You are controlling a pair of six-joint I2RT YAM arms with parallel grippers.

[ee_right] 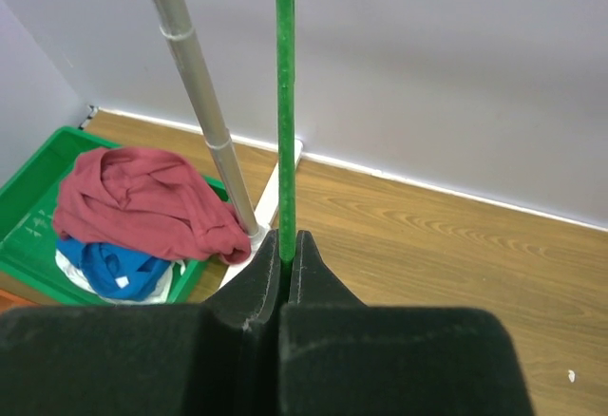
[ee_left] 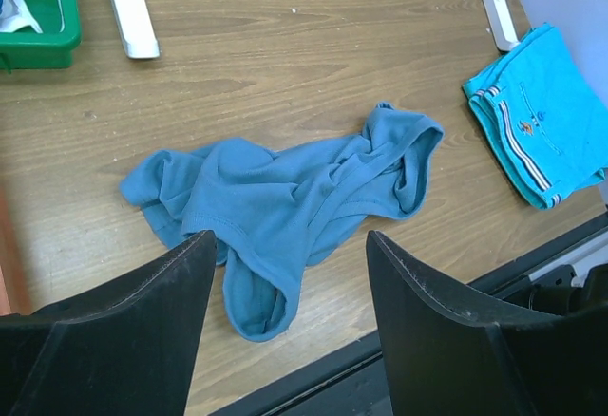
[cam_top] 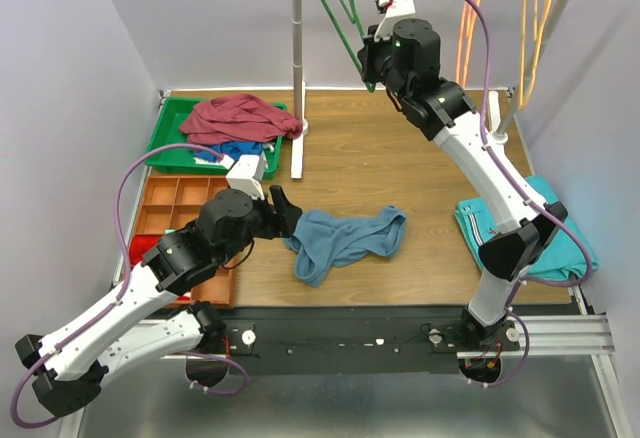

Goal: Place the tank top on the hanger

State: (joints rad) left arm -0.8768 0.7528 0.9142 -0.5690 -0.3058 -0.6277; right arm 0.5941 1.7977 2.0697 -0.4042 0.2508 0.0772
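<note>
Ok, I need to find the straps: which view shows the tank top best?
Left wrist: the tank top lies whole and close. Top external shows it smaller, the left pincer at its edge. Right wrist misses it.

tank top (ee_left: 275,198) soft matt cloth; table (ee_left: 285,46) smooth wood grain; hanger (ee_right: 283,103) smooth green; pole (ee_right: 195,84) dull metal

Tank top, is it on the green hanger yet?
No, the tank top lies crumpled on the table, while the right gripper pinches the bare hanger.

Right gripper (cam_top: 366,70) on green hanger (cam_top: 335,20)
</note>
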